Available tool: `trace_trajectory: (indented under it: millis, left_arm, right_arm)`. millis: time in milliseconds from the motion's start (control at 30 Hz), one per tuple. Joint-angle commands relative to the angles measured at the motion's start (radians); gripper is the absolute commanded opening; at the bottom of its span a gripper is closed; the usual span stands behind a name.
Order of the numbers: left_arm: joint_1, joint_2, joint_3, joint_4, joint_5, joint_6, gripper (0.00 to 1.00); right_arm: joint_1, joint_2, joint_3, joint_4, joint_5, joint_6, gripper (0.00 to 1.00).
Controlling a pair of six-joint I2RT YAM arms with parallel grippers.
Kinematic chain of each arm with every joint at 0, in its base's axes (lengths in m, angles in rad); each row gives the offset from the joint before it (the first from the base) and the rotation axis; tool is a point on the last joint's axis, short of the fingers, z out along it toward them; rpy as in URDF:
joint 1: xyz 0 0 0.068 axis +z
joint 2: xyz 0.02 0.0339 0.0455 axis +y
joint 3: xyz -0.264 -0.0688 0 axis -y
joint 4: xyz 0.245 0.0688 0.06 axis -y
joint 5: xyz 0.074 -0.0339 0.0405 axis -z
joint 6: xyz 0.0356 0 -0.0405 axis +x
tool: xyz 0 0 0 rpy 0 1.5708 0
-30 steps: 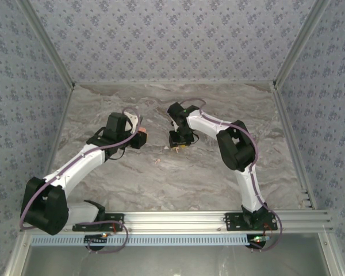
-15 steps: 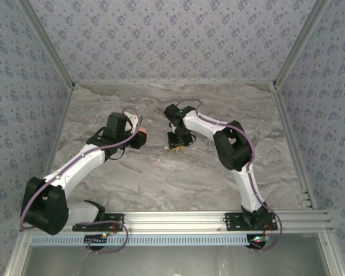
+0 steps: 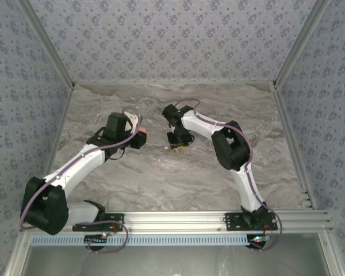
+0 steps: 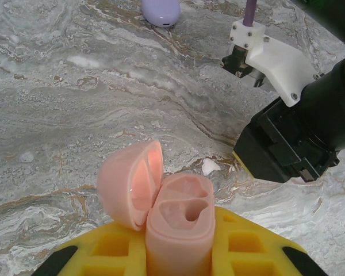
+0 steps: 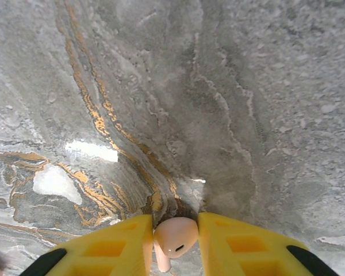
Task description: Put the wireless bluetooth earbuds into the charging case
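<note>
Since a second earlier, the right arm's wrist had swung slightly toward the left arm, while the left arm had kept its place.

In the right wrist view, the right gripper [image 5: 175, 238] was narrowed onto one pale pink earbud [image 5: 173, 233]. The bud's rounded head was pinched between the two yellow fingers [image 5: 241, 244] and its stem pointed down between them. Grey, gold-veined marble table [image 5: 178, 103] lay just beyond the fingertips.

The left gripper [image 4: 178, 241] was clamped on one pink charging case [image 4: 181, 215], held upright between its yellow fingers. The case's lid [image 4: 129, 184] was hinged open to the left of the body. Two wells showed in the top of the case, and both were empty. Beyond this gripper and to its right stood the black and white wrist of the right arm [image 4: 287, 115], near the case but apart from it. Well beyond the gripper, one closed lavender case [image 4: 161, 10] rested on the marble.

From above, the two grippers faced each other near the middle of the table, left gripper [image 3: 140, 134] and right gripper [image 3: 177, 146] close together without touching. One small pale speck [image 3: 158, 161] lay on the marble between them, nearer the bases and too small to name.
</note>
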Motion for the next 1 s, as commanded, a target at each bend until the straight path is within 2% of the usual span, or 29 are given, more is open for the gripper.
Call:
trace_trajectory:
  millis: [0,267,567,733,967]
  left_arm:
    - [0.004,-0.012,0.019,0.004,0.002,0.02,0.1]
    - [-0.003,-0.014,-0.032,0.12,0.058,0.02,0.11]
    - [-0.059,-0.058,-0.228,0.537,0.138,0.096,0.13]
    - [-0.076,-0.061,-0.271,0.66,0.162,0.134,0.13]
    - [-0.103,-0.061,-0.327,0.846,0.166,0.146,0.14]
  right_arm:
    - [0.003,0.039,-0.033,0.03,-0.015,0.018,0.25]
    - [-0.036,-0.111,-0.188,0.209,-0.065,0.043,0.22]
    - [-0.111,-0.363,-0.398,0.455,-0.169,0.049,0.21]
    - [-0.149,-0.522,-0.495,0.58,-0.208,0.053,0.21]
    - [-0.161,-0.693,-0.537,0.657,-0.231,0.028,0.2]
